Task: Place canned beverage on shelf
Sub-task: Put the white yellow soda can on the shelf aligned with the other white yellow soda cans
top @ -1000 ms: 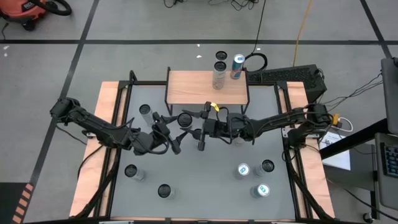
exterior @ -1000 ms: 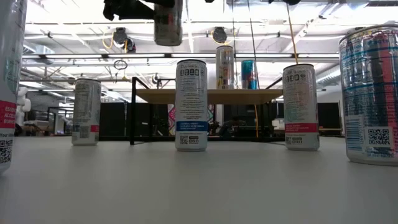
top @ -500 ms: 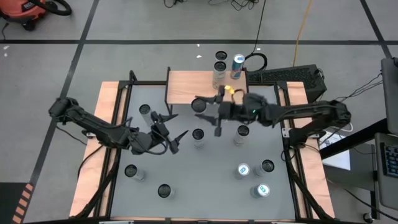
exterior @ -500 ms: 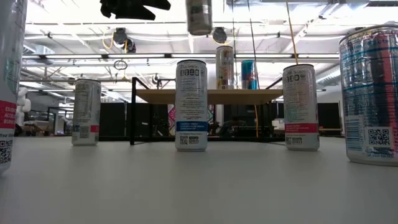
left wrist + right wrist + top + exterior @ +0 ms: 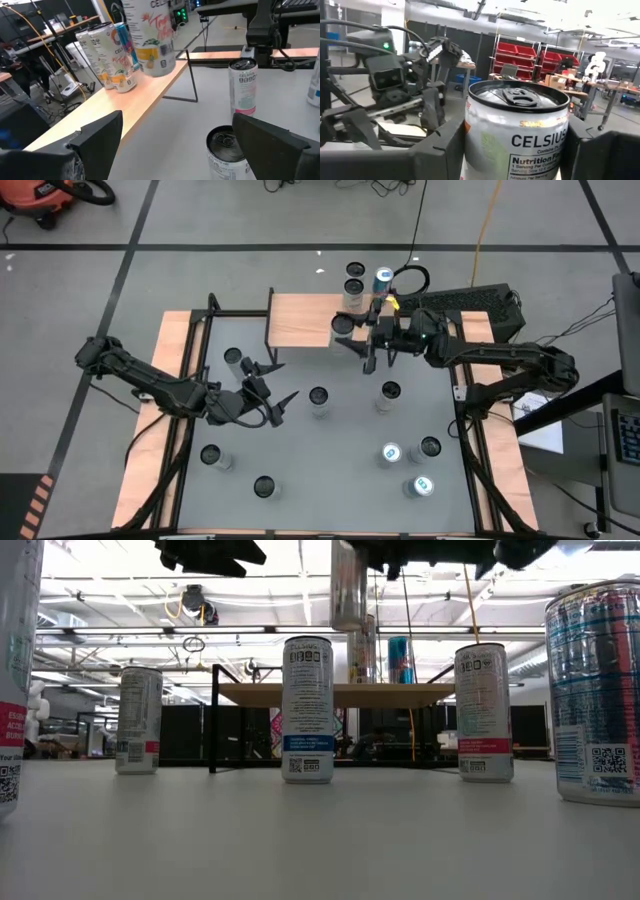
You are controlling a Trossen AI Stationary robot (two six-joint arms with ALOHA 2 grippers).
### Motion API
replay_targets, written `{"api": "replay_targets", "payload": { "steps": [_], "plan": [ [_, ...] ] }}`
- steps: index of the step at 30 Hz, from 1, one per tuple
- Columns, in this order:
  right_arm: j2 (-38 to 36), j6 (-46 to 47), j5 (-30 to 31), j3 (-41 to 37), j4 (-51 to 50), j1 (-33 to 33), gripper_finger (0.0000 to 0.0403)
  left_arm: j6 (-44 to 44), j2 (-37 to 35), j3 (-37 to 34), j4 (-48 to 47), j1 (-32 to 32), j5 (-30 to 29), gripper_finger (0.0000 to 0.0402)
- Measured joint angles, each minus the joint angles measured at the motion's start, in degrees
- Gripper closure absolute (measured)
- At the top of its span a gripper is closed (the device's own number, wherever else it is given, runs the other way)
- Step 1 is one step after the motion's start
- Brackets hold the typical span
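The shelf (image 5: 310, 322), a wood plank on black legs, stands at the table's far edge; other cans (image 5: 353, 287) stand at its far right. My right gripper (image 5: 355, 335) is shut on a silver Celsius can (image 5: 343, 327) above the shelf's near right part. The can also shows in the low view (image 5: 348, 585) and the right wrist view (image 5: 517, 130). My left gripper (image 5: 280, 383) is open and empty over the table's left middle, beside a standing can (image 5: 319, 398); in its wrist view (image 5: 180, 145) that can (image 5: 225, 150) stands just ahead. My right gripper pinches the can's side wall (image 5: 470, 135) between its two fingers (image 5: 440, 145), one on each side, below the rim. The fingers come level from the table's right. The can is upright, top up, lifted clear above the shelf's plank (image 5: 330, 692).
Several more cans stand on the grey table: one at the left (image 5: 233, 357), two near the front left (image 5: 210, 455), one in the right middle (image 5: 390, 392) and three at the front right (image 5: 422, 485). The table's wooden side edges (image 5: 150, 430) flank it.
My right gripper has carried the can from the table's middle toward the far edge and a little right, to over the shelf's near right part; the can has stayed upright and clear. My left gripper has drawn slightly away toward the left.
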Motion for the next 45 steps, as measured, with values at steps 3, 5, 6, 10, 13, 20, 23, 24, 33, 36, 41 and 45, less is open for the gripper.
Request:
{"api": "replay_targets", "payload": {
  "steps": [3,5,6,10,13,20,23,24,33,36,41,45],
  "plan": [
    [0.2,1.6,-1.5,-1.7,1.6,-3.2,0.0227,0.0,0.0,0.0,-0.1,0.2,0.2,0.0032],
    [0.3,2.6,-3.9,-2.2,1.5,-5.2,0.0227,-0.1,0.0,0.0,-0.1,0.3,0.2,0.0032],
    [0.3,3.0,-5.1,-2.2,1.4,-6.1,0.0227,0.0,0.0,0.0,-0.1,0.4,0.2,0.0032],
    [0.2,4.4,-8.9,-2.2,1.4,-9.4,0.0227,0.0,0.0,0.0,-0.1,1.0,0.2,0.0032],
    [0.8,4.6,-9.6,-2.2,1.1,-11.2,0.0227,-0.1,0.0,0.0,0.0,1.6,0.2,0.0032],
    [3.4,3.8,-14.0,-2.2,-0.3,-13.9,0.0227,-0.1,0.0,0.0,-0.1,2.1,0.3,0.0032],
    [3.7,3.8,-13.9,-2.2,-0.3,-14.9,0.0227,0.0,0.0,0.0,-0.1,2.1,0.3,0.0032],
    [3.7,3.8,-13.9,-2.2,-0.4,-15.1,0.0227,-0.1,0.0,0.0,-0.1,2.1,0.3,0.0032],
    [3.7,5.7,-13.6,-2.1,-4.1,-16.9,0.0227,0.2,0.0,0.0,-0.3,2.1,0.3,0.0032],
    [3.7,5.5,-13.5,-2.1,-4.5,-16.8,0.0227,0.4,0.0,0.0,-0.3,2.1,0.3,0.0032],
    [4.4,5.5,-13.6,-2.1,-4.5,-16.8,0.0227,0.4,0.0,0.0,-0.3,2.1,0.3,0.0032],
    [5.6,5.5,-13.5,-2.1,-4.1,-16.8,0.0226,0.3,0.0,0.0,-0.3,2.1,0.3,0.0032]
  ]
}}
